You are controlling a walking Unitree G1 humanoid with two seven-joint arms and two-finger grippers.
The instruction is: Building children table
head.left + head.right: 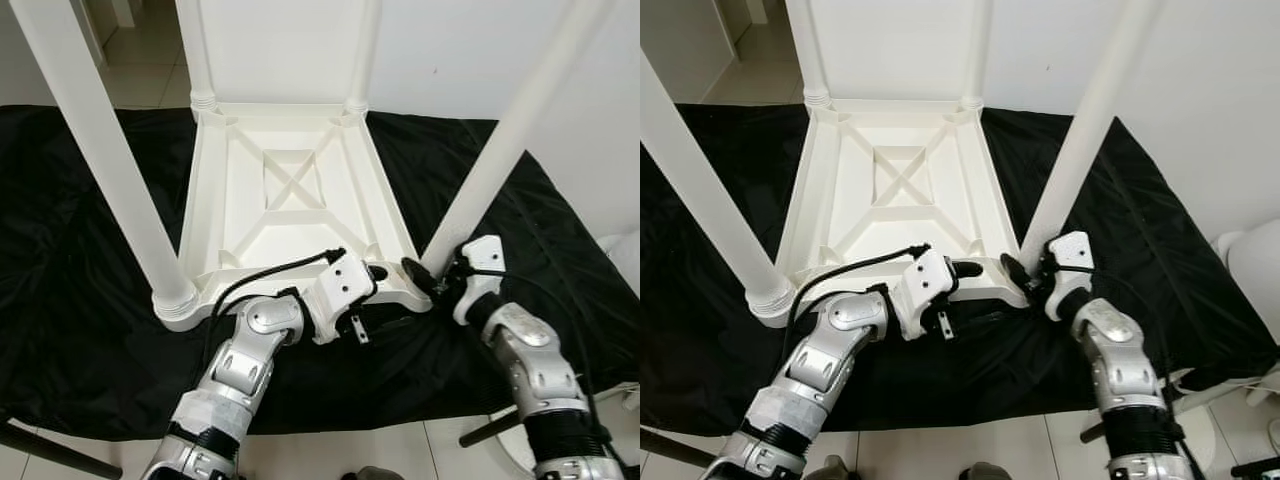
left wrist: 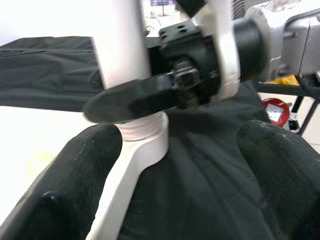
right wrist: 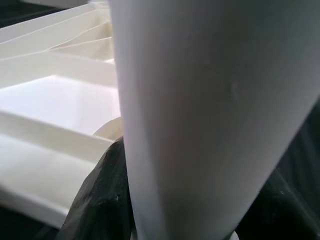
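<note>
Tabletop [image 1: 290, 190] is lying upside down on the sheet [image 1: 70, 300] on a table, four legs sticking up. Near-left leg [image 1: 100, 150] is standing at my left, near-right leg [image 1: 510, 140] at my right. My left pincer [image 1: 372, 272] is sitting at the near edge, just beside the near-right corner. My right pincer [image 1: 425, 275] is closing around that leg's base.
</note>
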